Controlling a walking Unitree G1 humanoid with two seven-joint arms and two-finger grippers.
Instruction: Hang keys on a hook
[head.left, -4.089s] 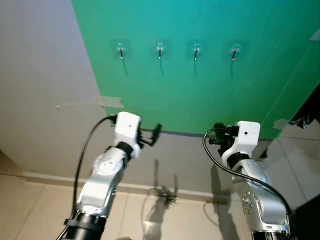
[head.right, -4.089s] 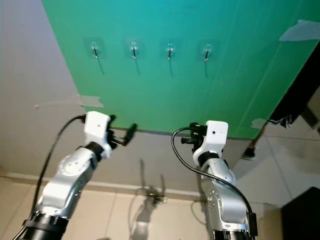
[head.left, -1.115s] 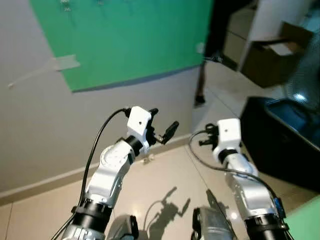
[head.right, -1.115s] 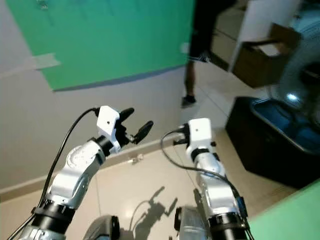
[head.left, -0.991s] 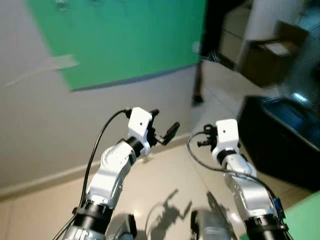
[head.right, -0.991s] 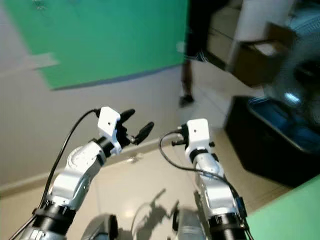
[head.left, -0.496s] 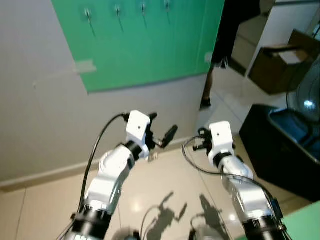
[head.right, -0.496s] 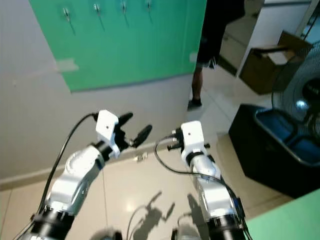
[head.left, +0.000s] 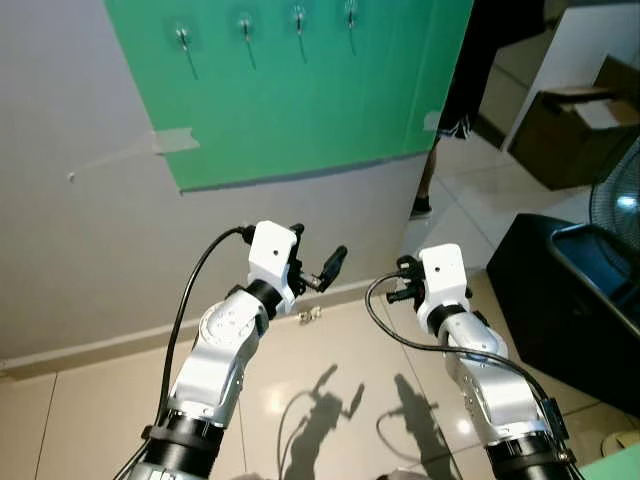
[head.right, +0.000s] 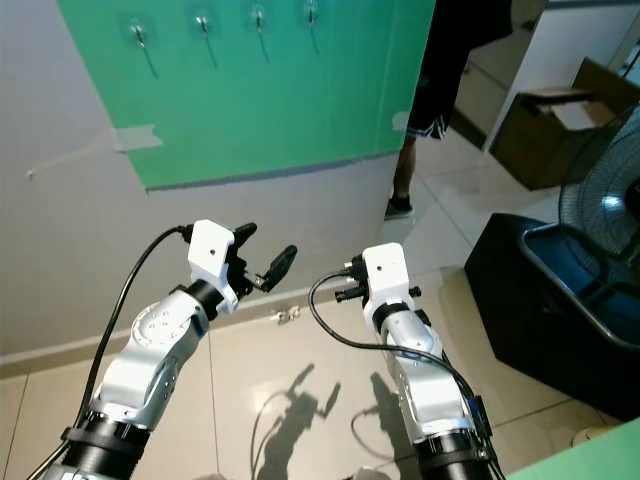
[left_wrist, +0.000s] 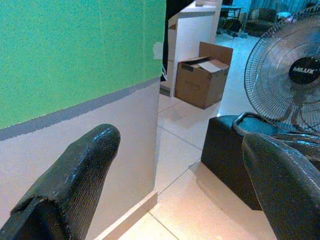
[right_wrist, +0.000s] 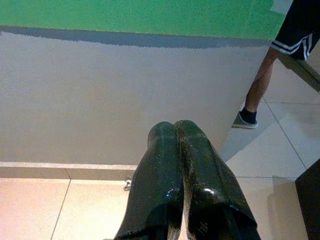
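Your keys (head.left: 309, 315) lie on the tiled floor (head.left: 90, 420) at the foot of the wall, just beside the skirting and a little left of centre between your two arms; the same small metallic glint sits just left of the fingers of the right gripper (right_wrist: 174, 131) in its wrist view. That gripper has its two fingers pressed together with nothing between them, and it hovers well above the floor on the right. The left gripper (head.left: 318, 272) has its fingers spread wide and also carries nothing; it is raised, pointing right and well above the keys. The four hooks (head.left: 244, 27) sit far up on the green panel (head.left: 300, 110), so picking up comes first. Bend down squarely over the keys, keep the left fingers wide, and come in from the near side so the skirting does not block a fingertip. Mind the person's legs (head.right: 404, 185) standing to the far right.
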